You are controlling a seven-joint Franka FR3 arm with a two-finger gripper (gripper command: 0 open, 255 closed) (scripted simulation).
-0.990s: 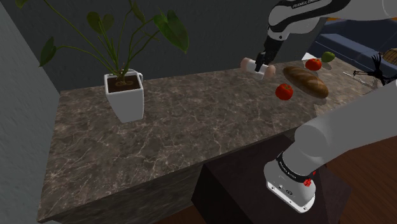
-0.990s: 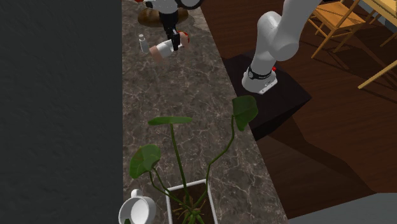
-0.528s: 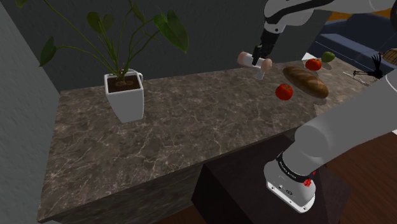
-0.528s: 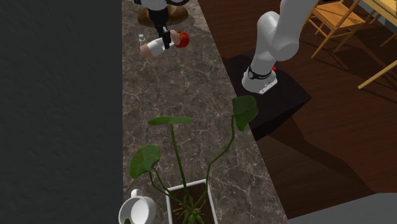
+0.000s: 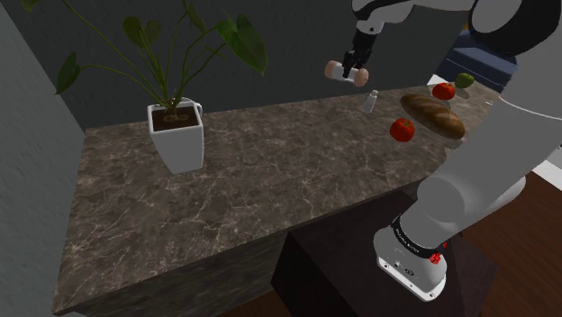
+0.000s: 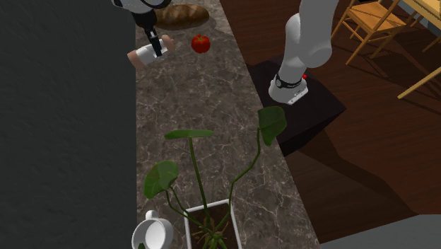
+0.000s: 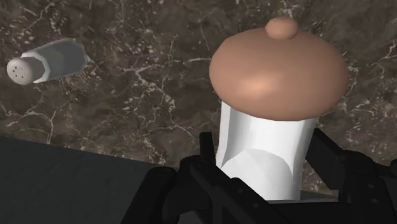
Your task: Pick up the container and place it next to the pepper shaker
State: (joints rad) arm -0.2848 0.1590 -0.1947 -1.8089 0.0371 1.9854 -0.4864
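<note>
The black gripper hangs high over the far end of the marble table, and its fingers are clamped on the white body of the container, whose rounded tan lid points away from the hand. So the container is in the air, clear of the table and lying roughly sideways in the grip. The pepper shaker, small and grey, stands on the table below it, a little toward the shoulder view's right, near the tomato and the bread loaf. From where I stand the pickup looks done. What is left is the placing: bringing the container down beside the shaker, setting it on the marble without knocking the shaker, and letting go.
</note>
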